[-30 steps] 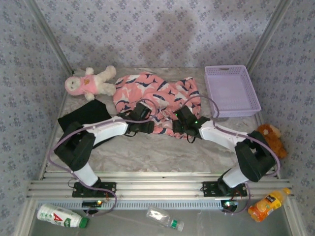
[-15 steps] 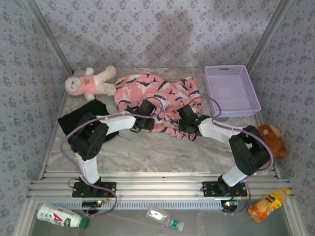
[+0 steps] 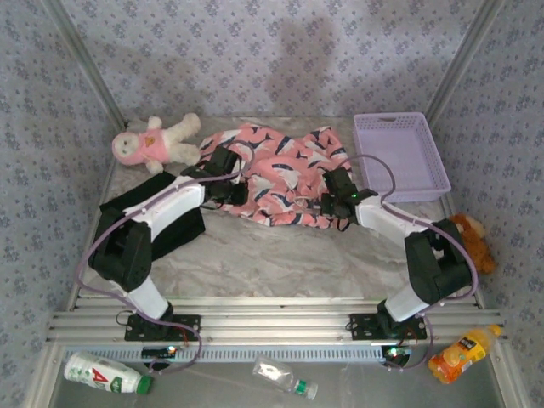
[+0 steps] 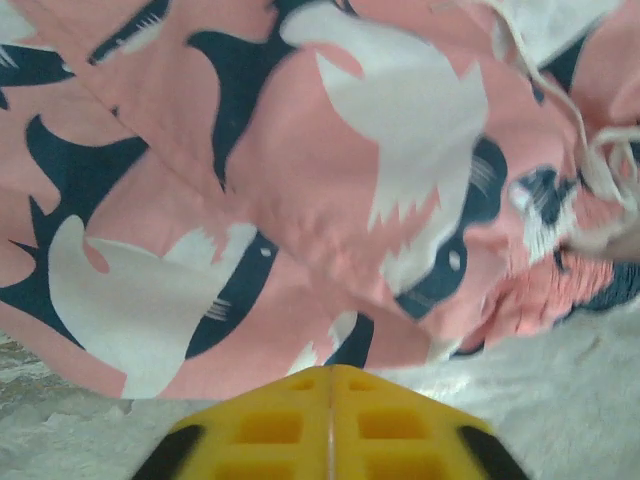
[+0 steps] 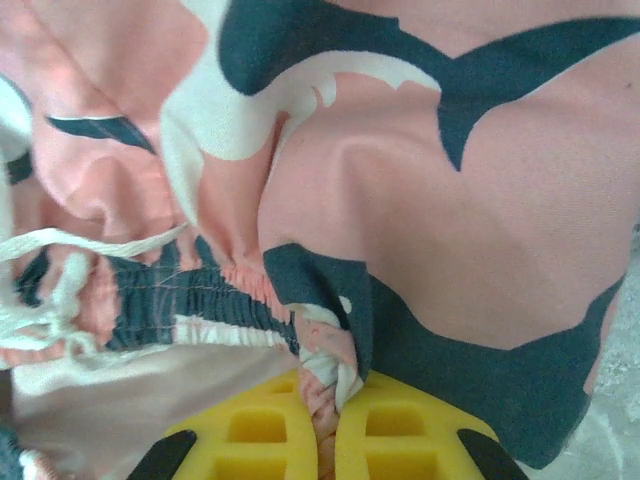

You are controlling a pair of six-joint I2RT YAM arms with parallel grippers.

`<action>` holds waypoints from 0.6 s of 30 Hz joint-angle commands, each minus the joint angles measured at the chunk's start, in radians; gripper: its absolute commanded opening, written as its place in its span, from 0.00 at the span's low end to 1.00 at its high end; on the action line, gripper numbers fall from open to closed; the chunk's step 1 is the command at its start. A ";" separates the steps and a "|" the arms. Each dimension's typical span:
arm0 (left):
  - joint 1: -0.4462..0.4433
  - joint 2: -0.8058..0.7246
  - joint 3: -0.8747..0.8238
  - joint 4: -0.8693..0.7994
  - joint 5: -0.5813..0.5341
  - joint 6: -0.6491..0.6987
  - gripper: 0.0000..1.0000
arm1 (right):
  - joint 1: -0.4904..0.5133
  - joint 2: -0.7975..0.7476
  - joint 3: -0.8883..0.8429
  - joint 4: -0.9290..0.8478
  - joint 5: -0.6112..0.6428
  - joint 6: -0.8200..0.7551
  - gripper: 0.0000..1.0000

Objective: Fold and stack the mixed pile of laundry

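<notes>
A: Where's the pink garment [image 3: 280, 174]?
B: Bunched on the table [image 3: 280, 255], far side; the black T-shirt [image 3: 126, 204] lies just left of it.
A: Jaws?
B: Right gripper [image 5: 330, 385] pinches a gathered fold. Left gripper [image 4: 330, 372] is closed at the hem; I can't tell if it has caught cloth.

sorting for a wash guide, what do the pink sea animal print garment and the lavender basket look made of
The pink cloth garment printed with dark and white sea animal shapes looks like thin, matte fabric, maybe cotton or a blend: it creases softly and bunches into fine gathers. The lavender rectangular mesh basket looks like moulded plastic: stiff straight rim, even grid.
</notes>
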 commanded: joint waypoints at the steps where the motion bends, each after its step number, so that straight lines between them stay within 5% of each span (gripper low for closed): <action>1: -0.004 -0.030 -0.082 -0.066 0.144 -0.009 0.00 | 0.010 -0.054 -0.006 -0.035 -0.015 -0.053 0.00; 3: -0.004 -0.037 -0.139 -0.012 0.137 -0.052 0.02 | 0.011 -0.065 -0.041 -0.021 -0.043 -0.049 0.00; 5: -0.007 -0.038 -0.173 0.054 0.150 -0.095 0.20 | 0.019 -0.066 -0.052 -0.028 -0.027 -0.047 0.01; 9: -0.026 -0.012 -0.170 0.151 0.127 -0.171 0.60 | 0.074 -0.083 -0.008 -0.088 0.114 -0.058 0.29; 18: -0.111 0.054 -0.174 0.421 0.167 -0.443 0.72 | 0.162 -0.028 0.046 -0.076 0.121 -0.036 0.39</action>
